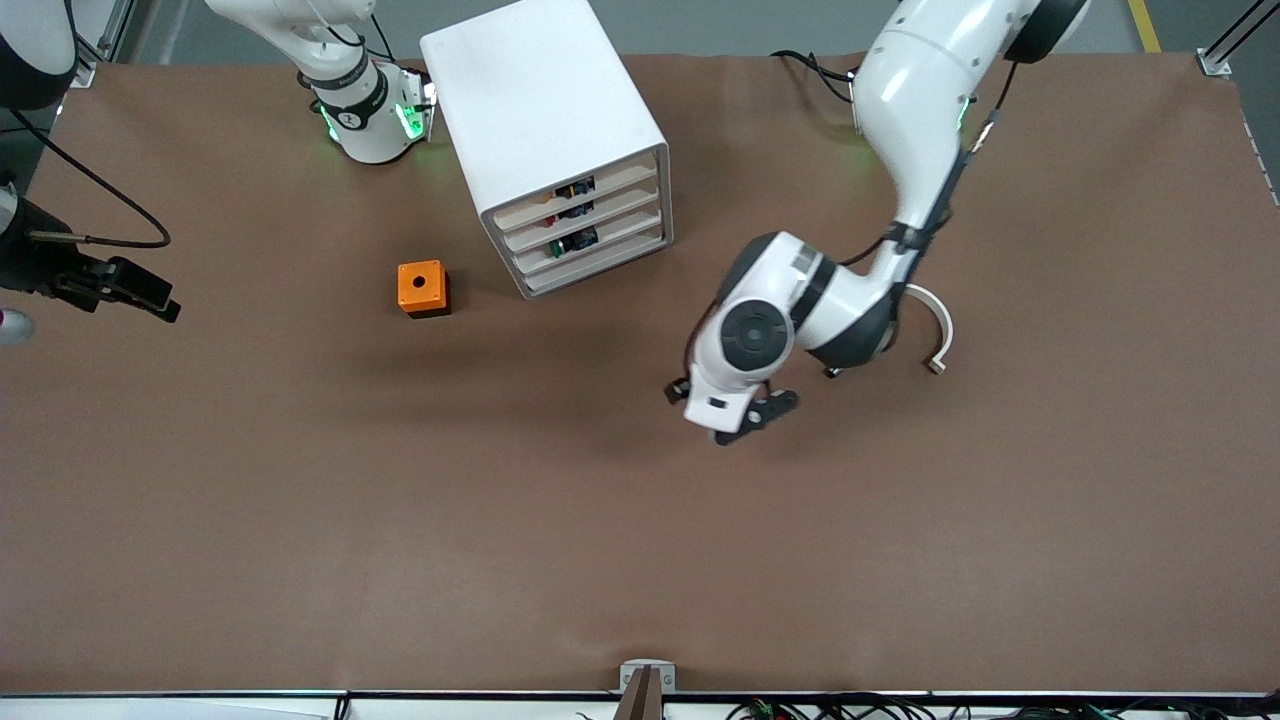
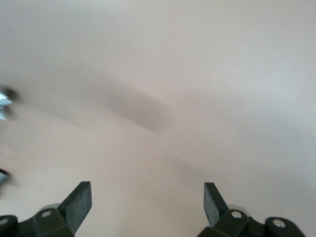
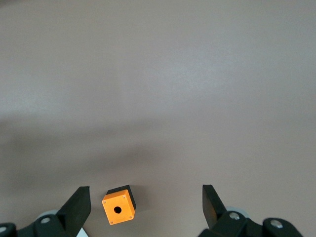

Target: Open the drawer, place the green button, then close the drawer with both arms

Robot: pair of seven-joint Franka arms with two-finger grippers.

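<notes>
Button (image 1: 557,249) first: we catch a green cap and a dark body peeking through the front of the drawer (image 1: 610,236), the third one down in the white cabinet (image 1: 540,100). That drawer looks pushed in, its front flush with the three around it. No green button lies loose on the table (image 1: 640,560), so we judge that the placing is done and the drawer is closed, with the job at or near its end. We can't rule out that the green thing is only a marker on the drawer front. If it is, the first step is the one in hand, and it calls for a gripper to come level with that third front and hook its lip.

The left gripper (image 1: 758,417) hangs low over bare table, well apart from the cabinet, off toward the left arm's end, its shadow nearer the front camera than the cabinet's front. Its wrist view shows the fingers (image 2: 79,202) spread wide with nothing between them.

The right gripper (image 3: 145,197) waits up high, jaws parted and empty, with the orange cube (image 1: 423,288) far below it; that cube sits beside the cabinet toward the right arm's end.
</notes>
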